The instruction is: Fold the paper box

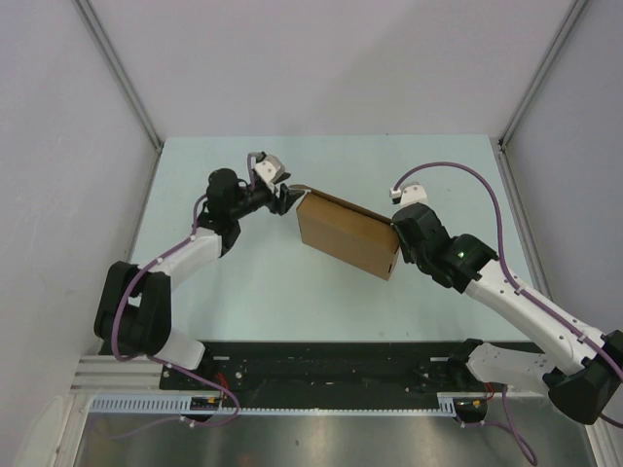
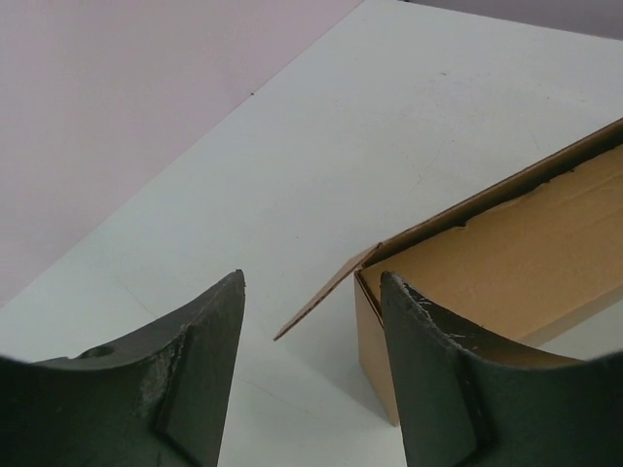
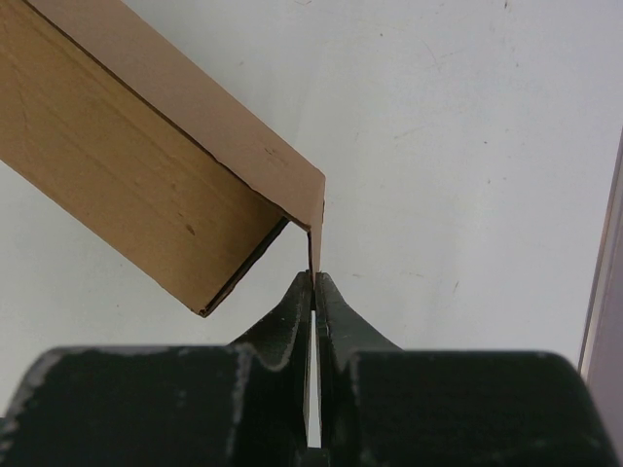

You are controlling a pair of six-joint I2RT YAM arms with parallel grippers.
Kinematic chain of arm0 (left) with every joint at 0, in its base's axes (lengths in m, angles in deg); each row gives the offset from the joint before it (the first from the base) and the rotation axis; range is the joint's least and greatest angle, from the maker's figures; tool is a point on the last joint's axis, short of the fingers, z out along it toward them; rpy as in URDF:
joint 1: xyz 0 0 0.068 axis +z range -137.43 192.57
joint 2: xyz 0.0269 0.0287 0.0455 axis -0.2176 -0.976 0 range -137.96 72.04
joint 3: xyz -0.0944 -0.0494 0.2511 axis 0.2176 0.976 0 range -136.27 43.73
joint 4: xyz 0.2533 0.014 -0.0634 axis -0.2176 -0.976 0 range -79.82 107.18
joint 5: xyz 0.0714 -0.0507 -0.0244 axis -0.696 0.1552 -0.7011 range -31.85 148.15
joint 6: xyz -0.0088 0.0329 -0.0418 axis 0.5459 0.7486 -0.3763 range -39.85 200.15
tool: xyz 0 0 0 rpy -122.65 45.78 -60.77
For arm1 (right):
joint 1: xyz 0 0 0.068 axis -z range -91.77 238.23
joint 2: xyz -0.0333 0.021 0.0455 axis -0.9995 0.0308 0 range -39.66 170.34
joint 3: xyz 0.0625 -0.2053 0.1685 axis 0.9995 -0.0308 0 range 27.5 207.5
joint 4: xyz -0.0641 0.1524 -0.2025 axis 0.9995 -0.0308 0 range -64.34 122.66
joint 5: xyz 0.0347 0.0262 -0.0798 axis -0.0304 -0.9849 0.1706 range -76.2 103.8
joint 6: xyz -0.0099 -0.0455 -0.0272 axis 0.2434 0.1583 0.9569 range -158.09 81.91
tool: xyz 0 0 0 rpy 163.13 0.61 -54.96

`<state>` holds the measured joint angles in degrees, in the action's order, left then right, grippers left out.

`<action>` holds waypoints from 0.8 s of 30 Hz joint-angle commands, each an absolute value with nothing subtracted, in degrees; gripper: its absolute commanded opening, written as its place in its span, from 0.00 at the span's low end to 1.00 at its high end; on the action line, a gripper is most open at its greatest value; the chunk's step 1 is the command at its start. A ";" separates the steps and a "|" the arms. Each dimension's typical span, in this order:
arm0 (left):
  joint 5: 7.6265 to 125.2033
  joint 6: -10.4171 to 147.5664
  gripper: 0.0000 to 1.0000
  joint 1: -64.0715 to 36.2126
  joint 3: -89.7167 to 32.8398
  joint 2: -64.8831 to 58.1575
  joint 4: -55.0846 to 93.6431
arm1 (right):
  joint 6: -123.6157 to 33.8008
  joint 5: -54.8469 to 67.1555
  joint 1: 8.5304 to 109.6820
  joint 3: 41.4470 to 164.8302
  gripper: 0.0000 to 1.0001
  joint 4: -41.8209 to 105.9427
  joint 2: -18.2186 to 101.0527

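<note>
The paper box (image 1: 346,233) stands on the worktop (image 1: 243,292), between both arms. Your right tool (image 3: 313,280) is clamped on the end flap (image 3: 316,229) at the box's right end, so hold that pinch steady. Your left tool (image 2: 313,284) gapes beside the box's left end. Bring it onto the loose flap (image 2: 326,297) there and close the fingers to pinch it.

the paper box (image 1: 348,233) is plain brown cardboard, folded into a long, shallow rectangular shape. it sits slantwise near the middle of the table (image 1: 282,292). a small flap juts open at its left end, and the right gripper (image 3: 313,280) pinches a thin flap at its right end.
</note>
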<state>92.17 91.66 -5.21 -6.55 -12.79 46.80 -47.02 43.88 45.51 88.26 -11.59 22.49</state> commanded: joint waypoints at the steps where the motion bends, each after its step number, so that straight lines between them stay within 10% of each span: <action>1: 91.38 94.57 0.55 -6.15 -9.97 -14.00 46.44 | -46.71 43.41 45.69 88.32 0.04 -11.55 21.42; 15: 92.78 93.78 0.04 -7.47 -7.25 -10.84 46.18 | -47.06 42.54 45.69 88.41 0.03 -10.67 21.68; 24: 91.38 89.82 0.00 -9.31 -4.87 -7.77 47.32 | -47.50 41.66 45.78 88.68 0.03 -10.24 21.33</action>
